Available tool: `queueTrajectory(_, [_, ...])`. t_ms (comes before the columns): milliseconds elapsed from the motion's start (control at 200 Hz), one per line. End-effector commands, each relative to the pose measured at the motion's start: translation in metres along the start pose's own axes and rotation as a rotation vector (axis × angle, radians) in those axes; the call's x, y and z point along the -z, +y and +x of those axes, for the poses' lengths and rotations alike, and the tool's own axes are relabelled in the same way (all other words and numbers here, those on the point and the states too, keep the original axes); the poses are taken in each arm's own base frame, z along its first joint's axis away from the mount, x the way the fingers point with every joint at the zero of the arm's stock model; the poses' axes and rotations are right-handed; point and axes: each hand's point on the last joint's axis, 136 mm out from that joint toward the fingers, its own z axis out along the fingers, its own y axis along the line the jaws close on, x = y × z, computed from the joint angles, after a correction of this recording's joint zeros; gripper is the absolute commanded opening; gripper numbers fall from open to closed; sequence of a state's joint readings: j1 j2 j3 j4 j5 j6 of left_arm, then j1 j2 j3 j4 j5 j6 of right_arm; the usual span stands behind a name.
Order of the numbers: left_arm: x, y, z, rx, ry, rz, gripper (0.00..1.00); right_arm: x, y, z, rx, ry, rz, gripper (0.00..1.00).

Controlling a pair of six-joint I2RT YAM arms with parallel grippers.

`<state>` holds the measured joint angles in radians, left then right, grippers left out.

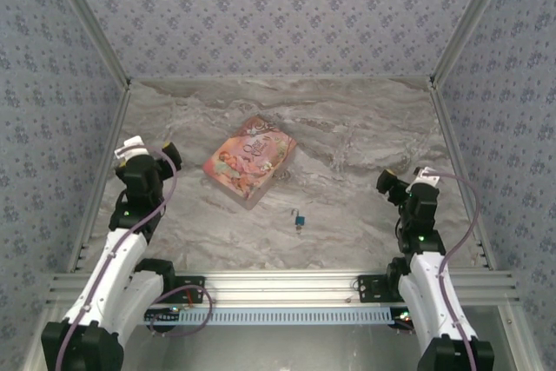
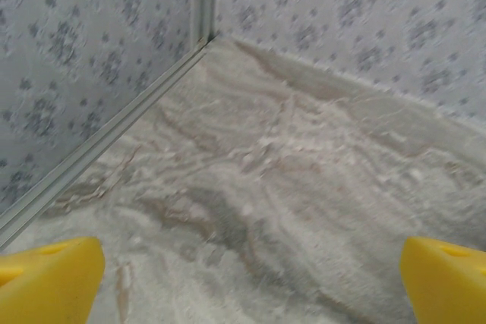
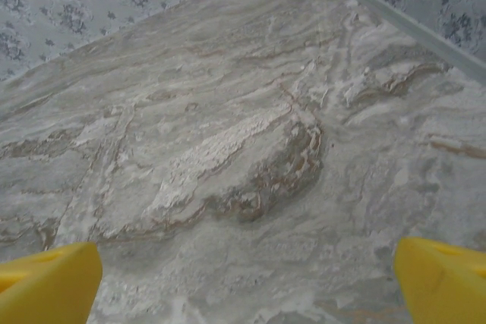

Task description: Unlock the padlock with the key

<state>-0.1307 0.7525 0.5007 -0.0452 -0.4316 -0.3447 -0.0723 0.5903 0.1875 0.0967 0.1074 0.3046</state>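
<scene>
The tiny blue padlock [image 1: 299,220] lies on the marble table in front of the pink tin, between the two arms. The key is too small to tell apart from the padlock at this distance. My left gripper [image 1: 149,150] hangs at the left side of the table, well left of the padlock. In the left wrist view its yellow fingertips [image 2: 47,282] stand wide apart over bare marble. My right gripper [image 1: 407,179] is at the right side, open, with its yellow fingertips [image 3: 45,284] far apart and nothing between them.
A pink illustrated tin box [image 1: 251,161] lies at an angle in the middle of the table. Patterned walls with metal rails [image 1: 97,188] close in the left, right and back. An aluminium frame [image 1: 287,284] runs along the near edge.
</scene>
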Motion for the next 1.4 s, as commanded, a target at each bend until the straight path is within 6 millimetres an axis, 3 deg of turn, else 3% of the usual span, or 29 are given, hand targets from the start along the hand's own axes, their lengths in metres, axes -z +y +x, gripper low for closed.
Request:
queueTrajectory(0, [-0.004, 0.018, 0.008, 0.013, -0.001, -0.091, 0.99, -0.007, 0.003, -0.027, 0.096, -0.098, 0.009, 1.0])
queueTrajectory(200, [-0.016, 0.029, 0.034, -0.053, 0.055, -0.155, 1.0, -0.036, -0.001, -0.003, 0.145, -0.035, 0.017, 1.0])
queueTrajectory(545, [-0.028, 0.018, 0.044, -0.076, 0.077, -0.104, 0.99, -0.079, 0.041, -0.014, 0.281, -0.067, -0.161, 1.0])
queueTrajectory(640, [-0.03, 0.015, 0.043, -0.088, 0.072, -0.093, 0.99, -0.089, 0.051, -0.001, 0.338, -0.053, -0.213, 1.0])
queueTrajectory(710, [-0.031, 0.015, 0.043, -0.111, 0.069, -0.096, 0.99, -0.097, 0.051, 0.013, 0.354, -0.055, -0.224, 1.0])
queueTrajectory(884, [-0.041, 0.013, 0.053, -0.161, 0.069, -0.087, 0.99, -0.119, 0.044, 0.008, 0.329, 0.038, -0.156, 1.0])
queueTrajectory(1069, [-0.058, -0.002, 0.062, -0.204, 0.01, -0.009, 0.99, -0.119, 0.043, 0.009, 0.331, 0.043, -0.15, 1.0])
queueTrajectory(1304, [-0.076, -0.043, 0.068, -0.326, -0.035, 0.183, 0.99, -0.119, 0.044, 0.009, 0.332, 0.039, -0.148, 1.0])
queueTrajectory(1399, [-0.079, -0.048, 0.066, -0.359, -0.074, 0.21, 0.99, -0.119, 0.044, 0.009, 0.333, 0.038, -0.15, 1.0])
